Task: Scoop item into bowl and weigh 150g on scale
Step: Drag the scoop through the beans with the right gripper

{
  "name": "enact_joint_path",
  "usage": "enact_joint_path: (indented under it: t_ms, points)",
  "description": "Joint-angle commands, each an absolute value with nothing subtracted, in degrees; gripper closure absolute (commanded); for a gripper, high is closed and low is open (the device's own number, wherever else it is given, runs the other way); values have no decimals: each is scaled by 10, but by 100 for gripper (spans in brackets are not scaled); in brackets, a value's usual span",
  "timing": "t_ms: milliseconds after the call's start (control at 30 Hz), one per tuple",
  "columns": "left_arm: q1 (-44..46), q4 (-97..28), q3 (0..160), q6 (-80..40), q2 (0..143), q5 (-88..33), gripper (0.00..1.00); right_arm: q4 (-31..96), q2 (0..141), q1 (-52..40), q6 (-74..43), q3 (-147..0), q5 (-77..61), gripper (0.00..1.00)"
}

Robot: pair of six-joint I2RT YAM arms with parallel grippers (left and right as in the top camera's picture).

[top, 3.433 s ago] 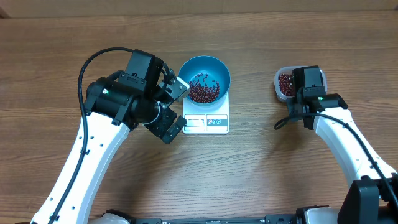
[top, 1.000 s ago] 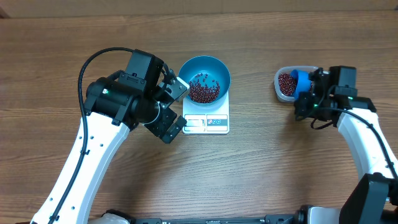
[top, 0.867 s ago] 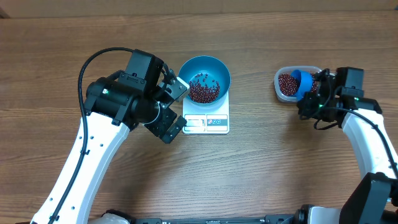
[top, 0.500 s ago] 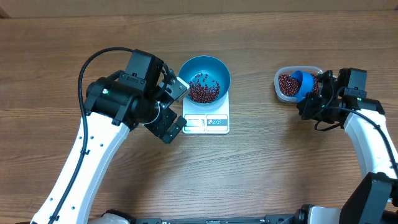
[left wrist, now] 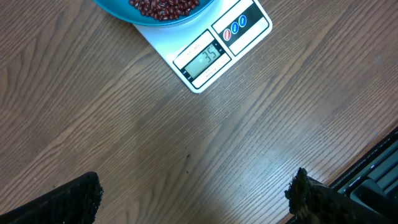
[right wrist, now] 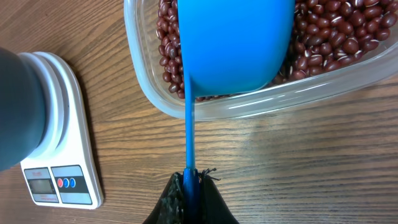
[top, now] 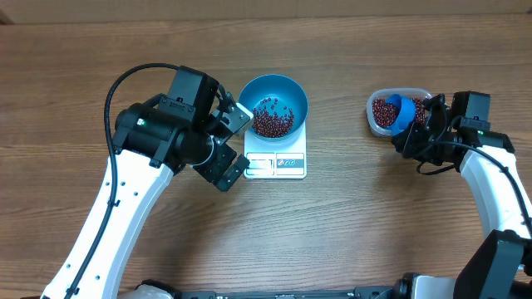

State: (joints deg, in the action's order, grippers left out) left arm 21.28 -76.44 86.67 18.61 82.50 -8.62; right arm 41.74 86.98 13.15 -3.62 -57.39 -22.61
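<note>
**A:** Which step are we on?

**B:** Loading. The right tool (right wrist: 191,185) is pinching the thin handle of the blue scoop (right wrist: 236,43), jaws pressed tight on it. The scoop head is at the clear tub (right wrist: 249,102), far right on the bench (top: 332,232), over the beans (right wrist: 329,37). It has its back to the wrist camera, so I can't tell if it's dug in or carrying anything.

**A:** Left side?

**B:** The left tool (left wrist: 193,202) is spread wide and holds nothing. It hangs over bare wood just left of the scale (top: 278,164).

**A:** Where are the beans?

**B:** Split. Most are in the tub. A modest heap lies in the blue bowl (top: 278,83), which sits on the far part of the scale, middle of the bench, well apart from the tub.

**A:** Reading?

**B:** The display (left wrist: 205,57) is lit, and the digits look like 35. Judging by the thin heap, I'd say it's short of target.

**A:** Next move?

**B:** Get the scoop mouth under the beans and lift it level. Carry it left across the open bench and tip it inside the bowl rim. The handle is thin, so a roll in the grip would spill. The load should be small enough to trim toward target. The left tool could steady the bowl if it slides.
</note>
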Motion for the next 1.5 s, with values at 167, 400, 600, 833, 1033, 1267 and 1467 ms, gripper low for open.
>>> enact_joint_path:
  t_ms: [167, 400, 600, 833, 1033, 1267, 1467]
  points:
    - [210, -763, 864, 199, 817, -97, 0, 421, 871, 133, -79, -589, -250, 96]
    - [210, -763, 864, 199, 817, -97, 0, 424, 871, 133, -120, -589, -250, 96]
    - [210, -762, 864, 199, 817, -97, 1, 428, 872, 133, -137, -589, -271, 96]
    - [210, -763, 864, 199, 817, -97, 0, 427, 872, 133, -149, -589, -278, 96]
    - [210, -762, 864, 199, 817, -97, 0, 423, 882, 133, -149, -589, -279, 96]
    - [210, -763, 864, 199, 817, -97, 1, 417, 899, 146, -150, -589, -288, 96]
    - [210, -763, 864, 199, 817, -97, 0, 418, 899, 156, -150, -589, -297, 96]
